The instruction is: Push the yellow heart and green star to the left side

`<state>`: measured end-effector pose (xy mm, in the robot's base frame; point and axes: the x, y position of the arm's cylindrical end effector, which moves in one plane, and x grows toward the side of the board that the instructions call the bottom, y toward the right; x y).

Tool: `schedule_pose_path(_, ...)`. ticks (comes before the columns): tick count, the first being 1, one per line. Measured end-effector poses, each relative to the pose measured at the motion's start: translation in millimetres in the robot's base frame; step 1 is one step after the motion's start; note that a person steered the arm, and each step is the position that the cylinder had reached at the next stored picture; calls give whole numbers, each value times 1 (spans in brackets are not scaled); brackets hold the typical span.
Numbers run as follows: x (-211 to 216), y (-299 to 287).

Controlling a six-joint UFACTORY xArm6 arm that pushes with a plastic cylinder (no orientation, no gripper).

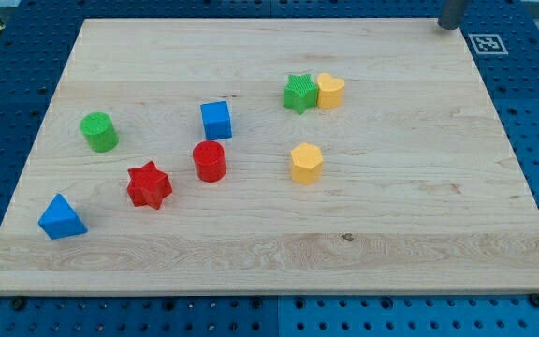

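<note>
The yellow heart (330, 91) and the green star (298, 94) are sitting touching each other toward the far right-centre of the wooden worktop (419, 187), the star on the left and the heart on its right. That pairing is working in the task's favour: a push against the heart's right face would likely be carrying both leftward together.

My tip (451, 25) is standing at the far right corner, well apart from every block, to the right of and beyond the pair; it is a plain rod, so there is no tool opening or closing to report.

The blue cube (216, 120) is lying to the left of the star and slightly nearer, so a straight leftward run may be brushing it. The red cylinder (210, 161), red star (149, 184), green cylinder (99, 132), blue triangle (62, 218) and yellow hexagon (306, 163) are lying nearer still, mostly off that line.
</note>
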<state>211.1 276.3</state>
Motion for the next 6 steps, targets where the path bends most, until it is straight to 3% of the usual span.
schedule_pose_path(3, 43, -40)
schedule_pose_path(6, 45, -64)
